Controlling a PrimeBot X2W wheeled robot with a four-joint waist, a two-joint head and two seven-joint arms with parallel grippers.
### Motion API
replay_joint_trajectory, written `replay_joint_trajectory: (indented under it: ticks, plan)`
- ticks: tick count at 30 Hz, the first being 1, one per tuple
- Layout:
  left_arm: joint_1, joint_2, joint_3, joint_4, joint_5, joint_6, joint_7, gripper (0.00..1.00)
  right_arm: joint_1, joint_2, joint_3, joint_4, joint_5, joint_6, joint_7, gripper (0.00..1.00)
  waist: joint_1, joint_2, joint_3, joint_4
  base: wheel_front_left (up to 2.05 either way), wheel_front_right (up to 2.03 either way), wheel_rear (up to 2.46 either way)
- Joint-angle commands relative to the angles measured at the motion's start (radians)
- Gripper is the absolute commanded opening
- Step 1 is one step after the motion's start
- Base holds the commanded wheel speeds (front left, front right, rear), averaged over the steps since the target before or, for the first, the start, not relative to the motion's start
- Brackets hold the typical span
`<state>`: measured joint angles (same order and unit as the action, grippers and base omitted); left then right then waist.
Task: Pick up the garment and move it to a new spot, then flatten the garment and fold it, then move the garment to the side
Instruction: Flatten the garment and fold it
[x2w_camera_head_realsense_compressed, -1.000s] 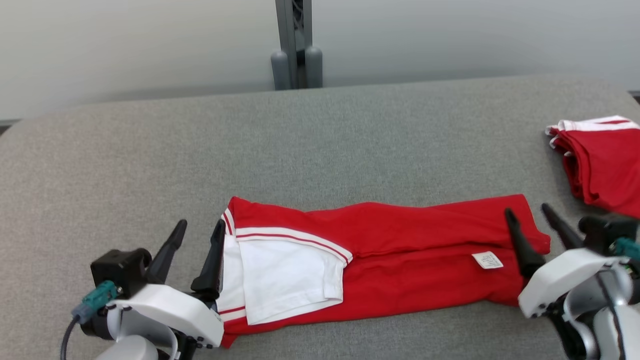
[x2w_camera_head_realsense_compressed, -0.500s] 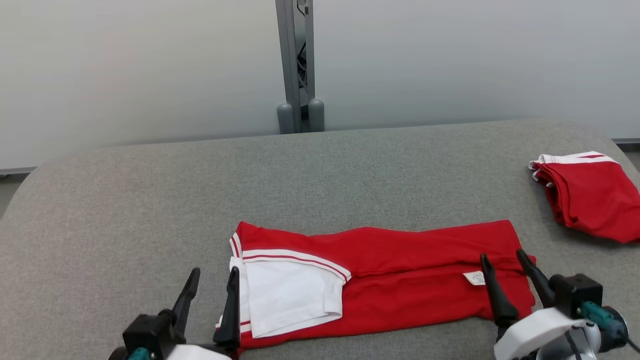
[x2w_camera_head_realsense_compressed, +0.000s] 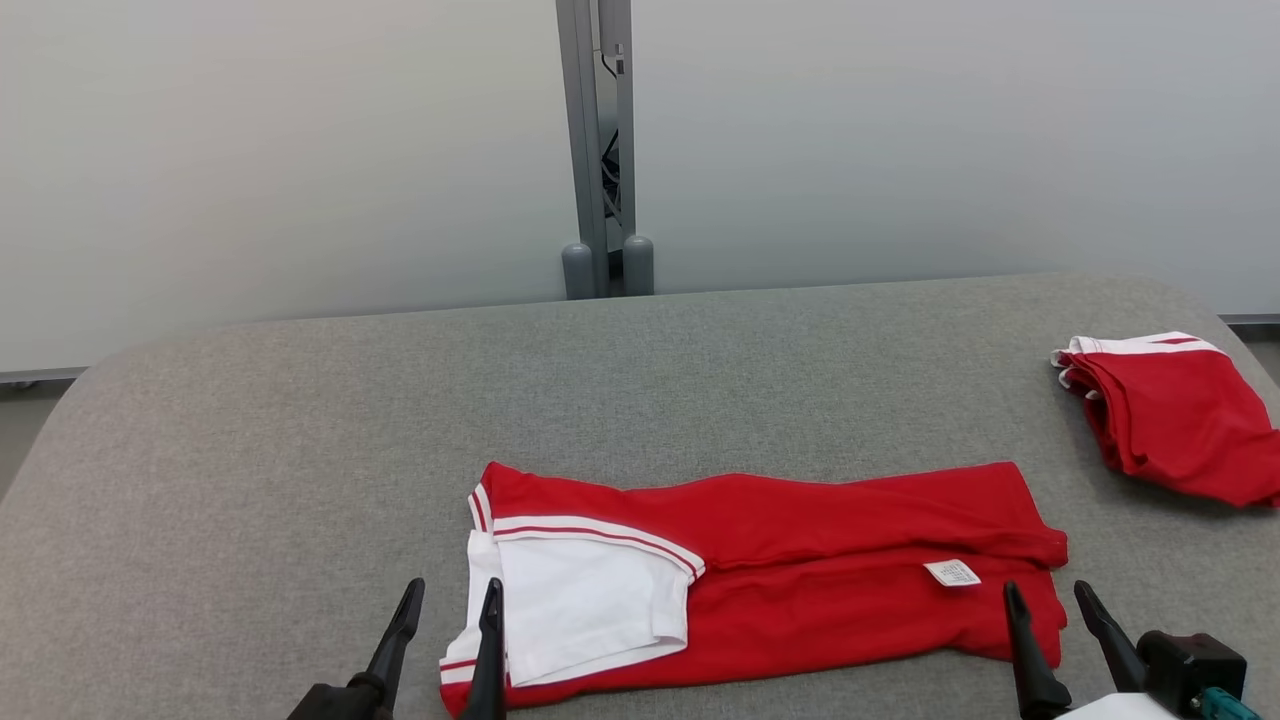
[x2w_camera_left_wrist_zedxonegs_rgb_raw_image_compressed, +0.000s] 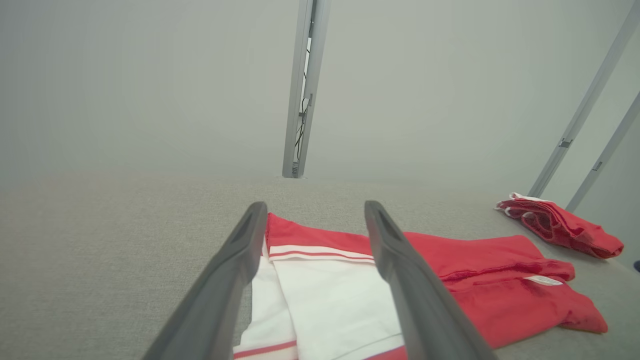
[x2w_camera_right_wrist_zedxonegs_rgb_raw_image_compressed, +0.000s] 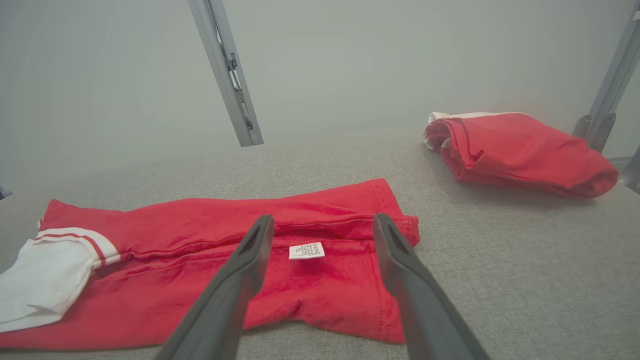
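The garment (x2w_camera_head_realsense_compressed: 800, 580), red with a white part (x2w_camera_head_realsense_compressed: 580, 610), lies flat on the grey table (x2w_camera_head_realsense_compressed: 300, 450) toward 6 o'clock in the head view, folded into a long strip running from 9 to 3 o'clock. A white label (x2w_camera_head_realsense_compressed: 952, 573) sits near its 3 o'clock end. The left gripper (x2w_camera_head_realsense_compressed: 453, 590) is at the strip's 9 o'clock end, jaws apart and empty, one finger over the white edge. The right gripper (x2w_camera_head_realsense_compressed: 1046, 592) is at the 3 o'clock end, jaws likewise spread, holding nothing. A red pile (x2w_camera_head_realsense_compressed: 1170, 420) rests well apart at the table's 3 o'clock; a post (x2w_camera_head_realsense_compressed: 600, 150) stands at 12
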<state>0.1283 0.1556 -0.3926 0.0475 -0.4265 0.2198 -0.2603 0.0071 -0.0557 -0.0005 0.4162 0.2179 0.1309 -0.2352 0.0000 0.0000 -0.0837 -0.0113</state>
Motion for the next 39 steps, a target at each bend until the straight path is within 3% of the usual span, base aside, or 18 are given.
replay_joint_trajectory:
  ticks: [1,8,13,19,27,39]
  plan:
    - [0.011,-0.007,0.016,0.005,0.017,-0.013,-0.006,1.00,0.007,-0.001,-0.006,0.001,0.002,0.000,-0.006,1.00,0.0000,0.0000,-0.001,0.001,0.00,0.00,0.00]
    - [0.024,-0.040,0.067,0.022,0.079,-0.062,-0.006,1.00,-0.011,0.002,-0.001,0.008,0.013,0.000,0.004,1.00,0.0000,0.0000,0.002,0.003,0.00,0.00,0.00]
    - [0.032,-0.064,0.094,0.019,0.113,-0.081,-0.006,1.00,-0.080,0.002,-0.001,0.064,0.109,0.000,0.040,1.00,0.0000,0.0000,0.011,0.000,0.00,0.00,0.00]
    - [0.016,-0.083,0.094,0.034,0.141,-0.112,-0.006,1.00,-0.205,0.002,-0.096,0.242,0.166,0.000,0.091,1.00,0.0000,0.0000,0.028,0.026,0.00,0.00,0.00]
    - [0.000,-0.088,0.092,0.070,0.168,-0.159,-0.005,1.00,-0.357,-0.060,-0.219,0.521,0.173,0.000,0.107,1.00,0.0000,0.0000,0.059,0.061,0.00,0.00,0.00]
    - [-0.053,-0.072,0.084,0.088,0.200,-0.213,-0.005,1.00,-0.486,-0.074,-0.233,0.770,0.169,0.000,0.092,1.00,0.0000,0.0000,0.093,0.079,0.00,0.00,0.00]
